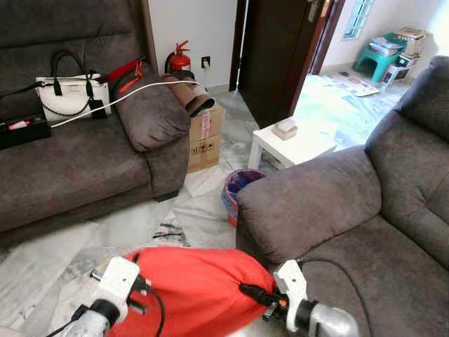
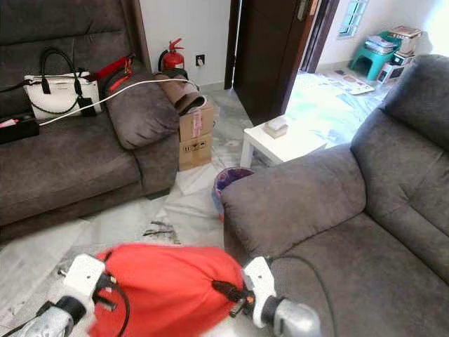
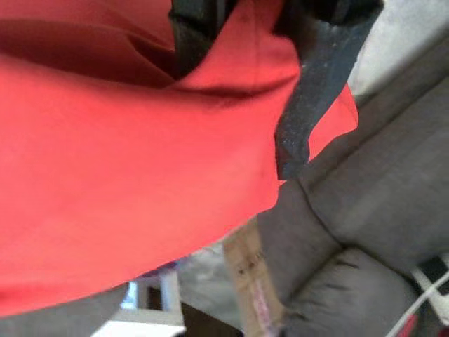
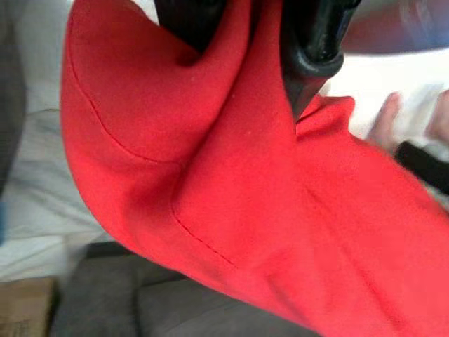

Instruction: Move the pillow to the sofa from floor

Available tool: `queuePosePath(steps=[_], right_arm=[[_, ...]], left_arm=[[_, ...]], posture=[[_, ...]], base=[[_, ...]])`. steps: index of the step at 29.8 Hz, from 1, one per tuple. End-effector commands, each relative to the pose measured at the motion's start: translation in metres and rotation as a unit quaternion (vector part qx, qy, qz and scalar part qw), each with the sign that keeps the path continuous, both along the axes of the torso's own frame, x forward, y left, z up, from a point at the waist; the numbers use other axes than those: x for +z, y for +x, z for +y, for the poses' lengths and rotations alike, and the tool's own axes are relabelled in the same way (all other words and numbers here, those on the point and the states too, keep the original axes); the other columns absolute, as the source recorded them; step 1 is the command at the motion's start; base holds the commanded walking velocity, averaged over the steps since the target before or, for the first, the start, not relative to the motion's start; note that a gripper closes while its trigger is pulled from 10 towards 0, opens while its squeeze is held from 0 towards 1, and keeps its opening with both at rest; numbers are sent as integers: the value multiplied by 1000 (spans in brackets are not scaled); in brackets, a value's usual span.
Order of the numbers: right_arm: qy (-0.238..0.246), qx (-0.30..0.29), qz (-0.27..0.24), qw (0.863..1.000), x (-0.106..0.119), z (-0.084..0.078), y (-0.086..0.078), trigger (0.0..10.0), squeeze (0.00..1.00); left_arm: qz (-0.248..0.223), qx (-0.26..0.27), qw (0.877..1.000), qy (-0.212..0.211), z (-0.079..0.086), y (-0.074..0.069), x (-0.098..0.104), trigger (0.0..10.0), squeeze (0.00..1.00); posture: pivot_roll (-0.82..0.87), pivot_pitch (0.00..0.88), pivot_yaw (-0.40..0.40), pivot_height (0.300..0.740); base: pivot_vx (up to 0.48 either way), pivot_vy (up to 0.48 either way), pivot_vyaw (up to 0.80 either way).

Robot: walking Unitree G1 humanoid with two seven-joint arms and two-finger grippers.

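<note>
While no writing is legible, left gripper (image 3: 242, 84) and right gripper (image 4: 256, 49) jaws pinch the red pillow (image 1: 193, 291).

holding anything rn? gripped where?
Red pillow, held by both grippers: left gripper pinches its left edge, right gripper its right edge.

No text can be read — the cardboard box (image 1: 204, 137) bears only blurred marks.
</note>
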State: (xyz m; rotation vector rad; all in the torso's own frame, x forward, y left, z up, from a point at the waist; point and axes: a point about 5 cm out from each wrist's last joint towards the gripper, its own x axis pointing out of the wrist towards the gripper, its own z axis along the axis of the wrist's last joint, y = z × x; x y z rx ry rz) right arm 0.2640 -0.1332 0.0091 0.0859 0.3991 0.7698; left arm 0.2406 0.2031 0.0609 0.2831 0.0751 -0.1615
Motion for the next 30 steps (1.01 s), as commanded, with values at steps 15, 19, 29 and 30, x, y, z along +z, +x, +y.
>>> queuePosePath(steps=[15,19,29,30], right_arm=[[19,-170,-34,985,8,-16,18,10000,0],[14,-176,-42,983,9,-17,19,10000,0],[-6,-201,-49,978,9,-24,22,10000,0],[-9,-219,-50,974,9,-28,23,10000,0]], left_arm=[[-43,47,998,-22,-7,10,10,10000,0],[-42,50,998,-19,-7,8,8,10000,0],[-39,35,998,-32,-10,6,7,10000,0],[-38,33,998,-32,-10,6,7,10000,0]], posture=[[227,127,-70,740],[224,135,-76,740],[227,137,-78,740],[227,137,-78,740]], base=[[0,0,-304],[0,-69,-788],[0,-242,-788],[0,0,-788]])
